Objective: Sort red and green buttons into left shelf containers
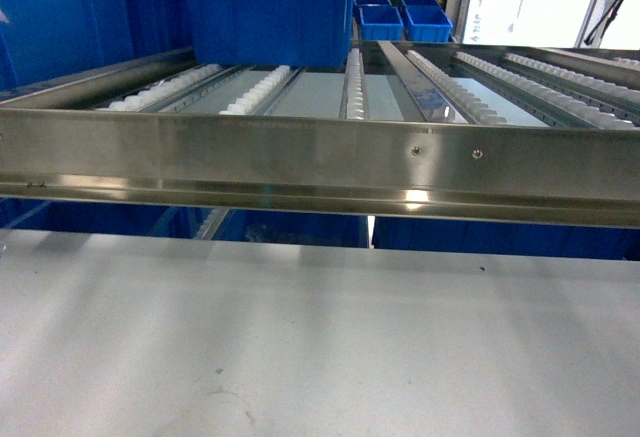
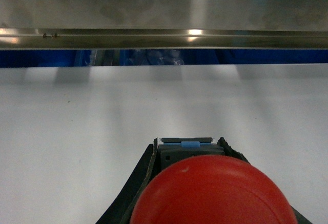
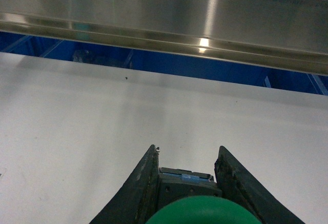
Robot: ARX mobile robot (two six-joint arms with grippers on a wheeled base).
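The left hand (image 2: 187, 147) is pinching a red button (image 2: 212, 193). In the left wrist view its big round cap fills the bottom of the picture, and its grey body sits between the two dark fingers (image 2: 141, 175). The hand is above the white counter (image 2: 102, 116), which runs up to a shiny steel rail (image 2: 164, 14).

The right hand (image 3: 187, 155) is pinching a green button (image 3: 202, 211) in the same way: the green cap shows at the lower edge of the right wrist view, and the grey body is squeezed between the dark fingers (image 3: 138, 183). Under it is the same white counter (image 3: 77, 121), with the steel rail (image 3: 169, 14) farther ahead and blue plastic below that rail.

In the head view no hand and no button can be seen. The steel rail (image 1: 320, 162) crosses the whole picture above the counter (image 1: 320, 337). Behind it are tracks of white rollers (image 1: 260, 89). A large blue bin (image 1: 265, 17) stands on these tracks at the left centre, and a part of another blue bin (image 1: 60, 17) is at the far left. Four small blue trays (image 1: 405, 19) are farther back.
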